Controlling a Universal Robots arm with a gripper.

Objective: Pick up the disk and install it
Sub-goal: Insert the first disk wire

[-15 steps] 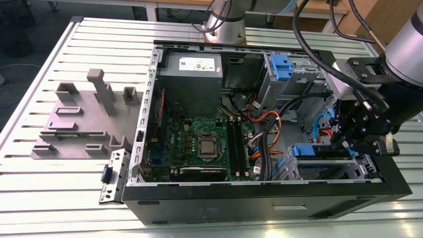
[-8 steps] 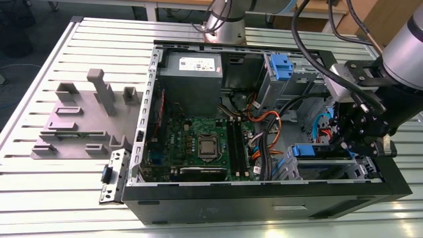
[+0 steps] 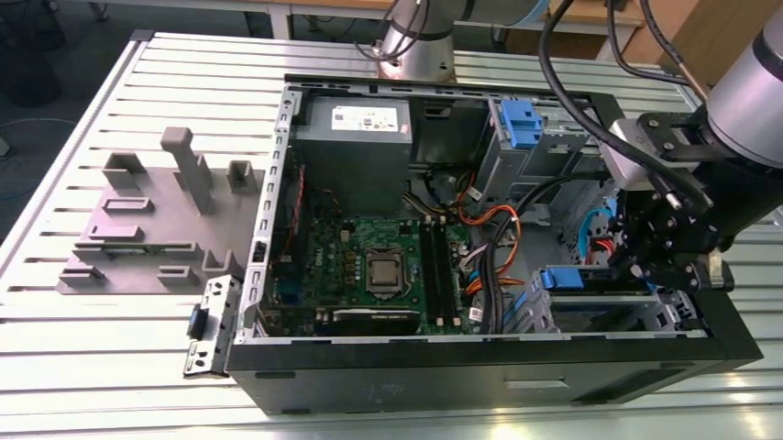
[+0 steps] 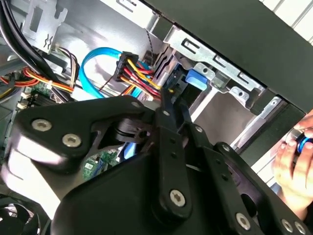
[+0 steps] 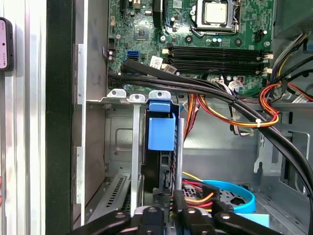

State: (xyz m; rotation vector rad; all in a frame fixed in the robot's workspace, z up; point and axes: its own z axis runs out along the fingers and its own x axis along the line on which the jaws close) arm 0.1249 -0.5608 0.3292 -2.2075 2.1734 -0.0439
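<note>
The install step looks nearly finished: the disk (image 5: 161, 134) stands edge-on in the drive cage (image 5: 120, 147) at the computer case's (image 3: 490, 367) five o'clock corner, the end effector (image 5: 168, 208) nearly closed around its rear edge, needing only final seating.

- No text, number or sign can be read with certainty; the printed surfaces are listed below.
- White label (image 3: 367, 116) on the grey power supply (image 3: 355, 128): rows of dark print, illegible; it lies well apart from the gripper (image 3: 630, 268), across the case.
- Metal lid of the processor (image 5: 215, 12) on the green board (image 5: 146, 29): faint markings, illegible; well apart from the gripper.
- Small white tag (image 5: 156, 62) on a black cable in the first wrist view: dark marks, illegible; between the processor and the gripper.
- Small white sticker (image 4: 88, 166) on the green board in the second wrist view: illegible; just beside the gripper's body.
</note>
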